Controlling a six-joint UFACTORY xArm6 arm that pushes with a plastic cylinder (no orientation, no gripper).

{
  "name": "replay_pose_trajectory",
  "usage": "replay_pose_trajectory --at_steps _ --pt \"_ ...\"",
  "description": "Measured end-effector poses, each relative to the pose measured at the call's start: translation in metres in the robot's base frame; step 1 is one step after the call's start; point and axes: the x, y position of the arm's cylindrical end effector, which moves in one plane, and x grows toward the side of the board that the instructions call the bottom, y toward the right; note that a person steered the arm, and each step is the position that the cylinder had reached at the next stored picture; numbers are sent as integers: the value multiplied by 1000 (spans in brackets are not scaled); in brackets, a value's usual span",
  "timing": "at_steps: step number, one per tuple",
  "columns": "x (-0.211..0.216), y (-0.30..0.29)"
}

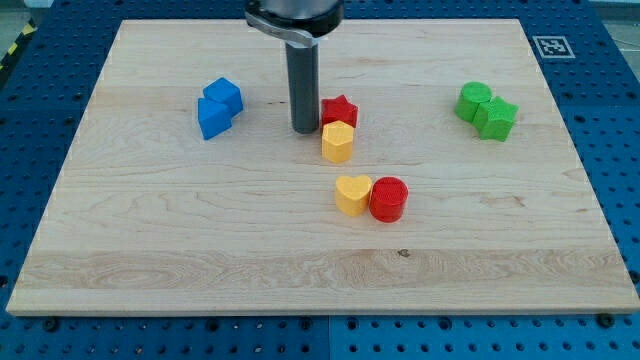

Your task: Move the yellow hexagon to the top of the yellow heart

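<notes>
The yellow hexagon [338, 142] sits near the board's middle, just below and touching the red star [340, 110]. The yellow heart [352, 195] lies lower down, a short gap below the hexagon and slightly to its right, touching the red cylinder [388, 198] on its right. My tip [304, 129] rests on the board just left of the yellow hexagon and the red star, a small gap from both.
Two blue blocks [218, 107] sit together at the view's upper left. Two green blocks [486, 110] sit together at the upper right. The wooden board [150, 230] lies on a blue perforated table.
</notes>
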Motion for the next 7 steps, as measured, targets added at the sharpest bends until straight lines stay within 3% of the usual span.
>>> replay_pose_trajectory --at_steps 4,7 --pt "0 38" --pt "35 44"
